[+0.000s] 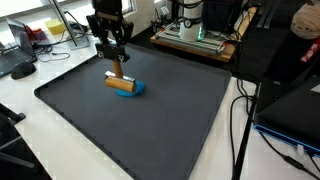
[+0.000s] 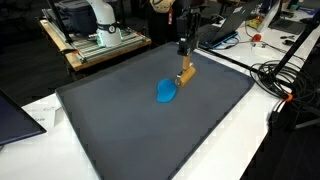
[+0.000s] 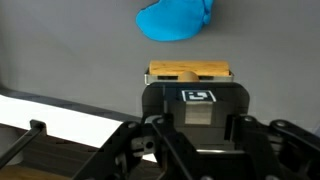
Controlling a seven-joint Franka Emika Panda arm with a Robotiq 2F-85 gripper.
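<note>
Dark grey mat [image 1: 160, 130] covers most of a white table [image 1: 30, 130] in a room that looks like a lab, with cables [image 2: 275, 75] hanging at the edge and other equipment behind. Over the mat, toward its far side, the gripper [image 1: 116, 58] comes down from above. Its two fingers are pressed together on the handle of a wooden piece [image 1: 120, 80], so the tool is clamped on this handle and is not free.

In an exterior view the piece [image 2: 187, 73] stands almost upright under the gripper [image 2: 184, 52], with its lower end well above the mat [image 2: 150, 130]. A blue object [image 2: 166, 92], low and rounded, lies on the mat at about 4 o'clock from the piece, lower than it. In an exterior view from the opposite side, the same blue object [image 1: 135, 88] is at about 8 o'clock from the lower end of the piece, and they look close together in the picture.

In the wrist view the piece [image 3: 190, 72] is seen as a light wooden bar beyond the fingers of the gripper [image 3: 190, 85], across the middle of the picture. The blue object [image 3: 175, 18] is at 12 o'clock from it, a little apart, cut by the top edge. A white strip of table [image 3: 60, 120] shows at 8 o'clock - above it is mat [image 3: 60, 50], below it dark floor.
</note>
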